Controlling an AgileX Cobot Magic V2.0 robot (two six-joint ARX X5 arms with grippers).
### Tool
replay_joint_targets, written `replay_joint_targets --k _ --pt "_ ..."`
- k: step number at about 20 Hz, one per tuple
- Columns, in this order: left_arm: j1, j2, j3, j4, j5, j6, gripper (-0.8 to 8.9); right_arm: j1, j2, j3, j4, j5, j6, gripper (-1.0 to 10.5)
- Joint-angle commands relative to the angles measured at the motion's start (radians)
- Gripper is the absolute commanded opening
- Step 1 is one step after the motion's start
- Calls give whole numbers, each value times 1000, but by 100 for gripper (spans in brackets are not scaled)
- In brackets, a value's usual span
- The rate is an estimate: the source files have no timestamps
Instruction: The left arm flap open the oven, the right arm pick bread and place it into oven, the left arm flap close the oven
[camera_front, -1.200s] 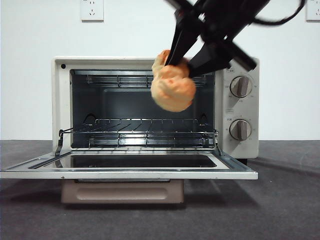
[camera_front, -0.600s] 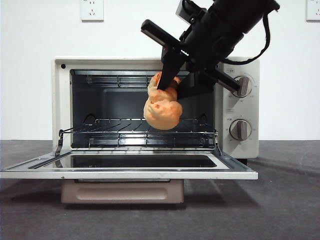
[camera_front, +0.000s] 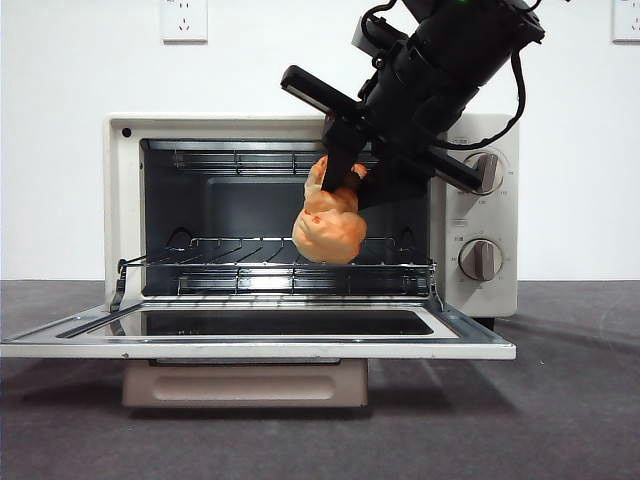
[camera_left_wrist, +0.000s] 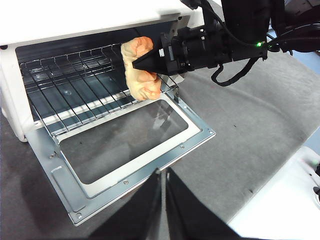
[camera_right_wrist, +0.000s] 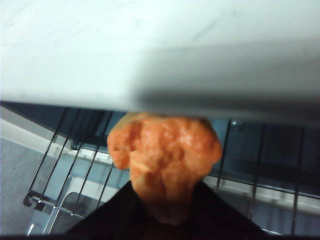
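I have the right tool (camera_front: 345, 185) clamped on the bread (camera_front: 329, 226), which hangs below its tips at the mouth of the oven (camera_front: 125, 200) — just above the wire rack (camera_front: 250, 255), not yet resting on it as far as I can judge. In the right wrist view the bun bulges out past both jaws, so the grip looks like a pinch on one end rather than a full hold. My worry is that the soft bread tears or slips free and drops onto the open door (camera_front: 480, 345) below the tool instead of the rack. The oven's upper edge sits close above the tool too; pushing further in at this tilt could knock the arm against it. The left tool (camera_left_wrist: 163, 205) waits back over the bench (camera_left_wrist: 260, 125), jaws closed and empty.
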Motion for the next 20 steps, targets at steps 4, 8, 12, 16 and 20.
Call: replay_joint_targets --k 4,8,12,16,20 --pt "-8 1 17 8 -3 -3 17 5 20 19 13 51 8 187" --pt "-8 1 17 8 -3 -2 17 5 20 19 19 52 5 359" --pt "-8 1 17 7 -3 -2 17 5 17 19 32 50 -7 430" --pt "-8 2 17 -1 -3 -2 17 5 -6 20 29 44 -11 434" --pt "-8 2 17 -9 -3 -2 17 4 -28 21 27 43 -10 434"
